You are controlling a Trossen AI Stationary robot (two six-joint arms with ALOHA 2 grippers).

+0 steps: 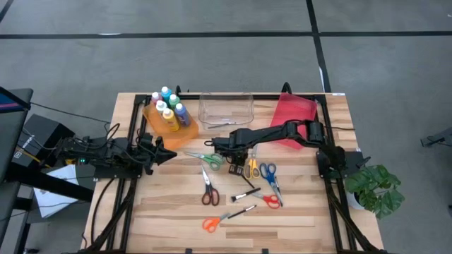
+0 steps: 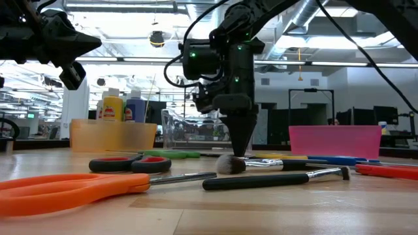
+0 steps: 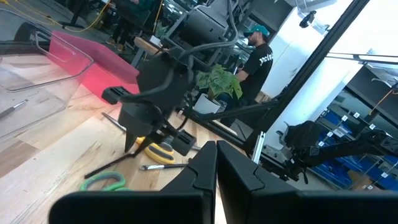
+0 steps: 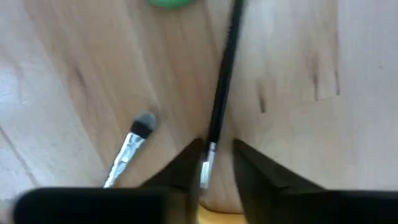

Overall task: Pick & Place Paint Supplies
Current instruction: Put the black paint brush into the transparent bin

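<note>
Right gripper (image 4: 214, 163) down on worktop (image 1: 169, 212), fingers straddling thin paintbrush (image 4: 221, 81), not yet clamped; left gripper (image 1: 168, 156) closed, empty.

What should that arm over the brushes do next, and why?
Probably finish closing and then lift. The right gripper is down at the table with its fingers either side of a thin dark brush, apparently not yet clamped. The left gripper waits shut beside the orange bin.

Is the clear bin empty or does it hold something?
Not empty. The high view shows one thin item, likely a brush or scissors, lying on the floor of the clear bin; what it is cannot be told.
</note>
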